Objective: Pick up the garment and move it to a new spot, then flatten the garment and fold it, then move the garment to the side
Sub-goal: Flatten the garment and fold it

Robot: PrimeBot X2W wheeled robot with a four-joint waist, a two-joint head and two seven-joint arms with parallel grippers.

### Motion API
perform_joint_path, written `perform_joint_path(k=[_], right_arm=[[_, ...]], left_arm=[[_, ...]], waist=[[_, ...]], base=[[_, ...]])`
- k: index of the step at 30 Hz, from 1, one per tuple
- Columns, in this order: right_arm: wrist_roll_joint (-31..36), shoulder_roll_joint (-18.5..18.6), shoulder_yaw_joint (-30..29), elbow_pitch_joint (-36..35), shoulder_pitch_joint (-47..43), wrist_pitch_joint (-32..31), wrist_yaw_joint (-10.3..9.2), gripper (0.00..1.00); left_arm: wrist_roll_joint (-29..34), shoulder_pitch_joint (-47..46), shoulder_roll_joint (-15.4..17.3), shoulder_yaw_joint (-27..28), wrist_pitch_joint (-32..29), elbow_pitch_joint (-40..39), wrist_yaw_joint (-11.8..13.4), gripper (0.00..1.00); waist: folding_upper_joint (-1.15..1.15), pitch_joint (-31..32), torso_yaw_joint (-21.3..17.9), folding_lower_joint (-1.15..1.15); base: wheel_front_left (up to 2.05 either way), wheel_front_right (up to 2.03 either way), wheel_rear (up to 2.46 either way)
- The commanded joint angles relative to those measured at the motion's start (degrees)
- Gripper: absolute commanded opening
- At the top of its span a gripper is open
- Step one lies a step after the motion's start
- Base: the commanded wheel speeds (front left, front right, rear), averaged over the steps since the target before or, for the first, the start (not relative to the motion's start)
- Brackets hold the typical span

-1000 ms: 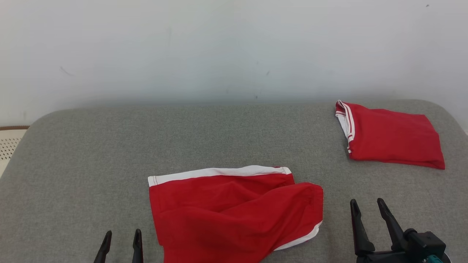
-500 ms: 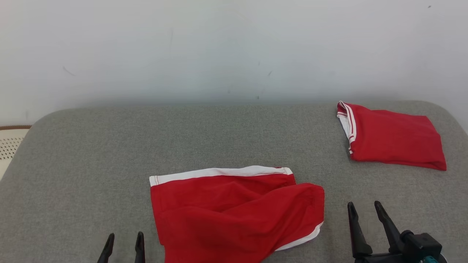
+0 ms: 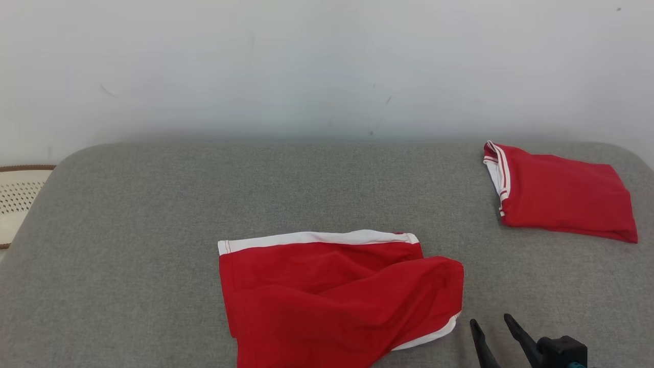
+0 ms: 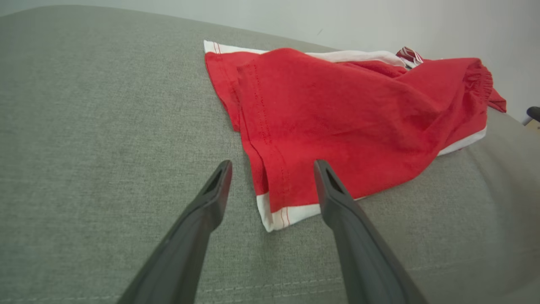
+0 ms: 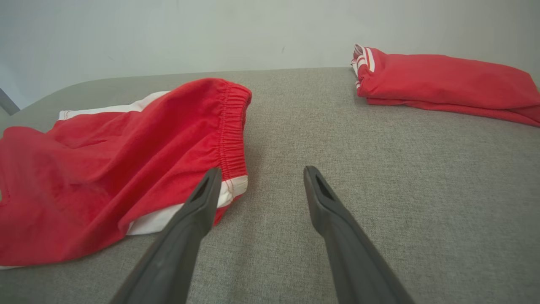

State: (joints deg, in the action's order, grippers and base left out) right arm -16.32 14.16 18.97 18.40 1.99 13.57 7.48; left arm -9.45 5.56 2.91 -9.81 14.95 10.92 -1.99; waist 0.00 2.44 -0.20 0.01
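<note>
Head view: garment [image 3: 337, 296] lies low and centre on the grey pad [image 3: 153, 230], close to the robot. It is red shorts, not flat. A straight white band runs along the far edge, and a curved white trim strip shows at the near-right hem. The right half is lapped over itself in a loose diagonal fold, with soft creases across the middle. A folded garment [image 3: 562, 204], also red with white striped trim, sits well apart at the far right of the pad. A perforated white object [image 3: 18, 199] is at the left edge, off the pad. The right gripper [image 3: 490, 321] is at the lower right, just right of the garment's hem, fingers apart and nothing between them.

Left wrist view: the left gripper [image 4: 272, 164] is spread wide and empty. Its tips straddle the garment's [image 4: 350, 114] near corner, where a white hem with thin red pinstripes turns up. One finger is over bare pad, the other overlaps the red cloth. Contact cannot be told. Double stitching runs along the side seam.

Right wrist view: the right gripper [image 5: 261, 171] is wide open and holds nothing. The garment's [image 5: 126, 169] gathered elastic edge stands bunched just left of the fingers, white trim under it. The folded garment [image 5: 443, 84] lies ahead to the right, near the wall [image 5: 211, 33].
</note>
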Motion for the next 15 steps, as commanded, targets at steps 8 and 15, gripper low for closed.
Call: perform_joint_path(k=[8, 15], right_arm=[[-2.80, 2.18, 5.84, 7.18, 4.83, -0.49, 0.03, 1.00], [-4.62, 2.71, 10.13, 12.34, 9.36, 0.00, 0.03, 1.00]], left_arm=[[-3.84, -2.11, 0.02, -5.68, 0.30, 8.81, -1.16, 1.00], [-4.46, -5.30, 0.03, -7.47, 0.30, 13.88, -1.08, 1.00]], waist=[[0.00, -1.13, 0.09, -0.01], [0.00, -1.98, -0.07, -0.01]], base=[[0.00, 0.00, 0.00], [0.00, 0.00, 0.00]])
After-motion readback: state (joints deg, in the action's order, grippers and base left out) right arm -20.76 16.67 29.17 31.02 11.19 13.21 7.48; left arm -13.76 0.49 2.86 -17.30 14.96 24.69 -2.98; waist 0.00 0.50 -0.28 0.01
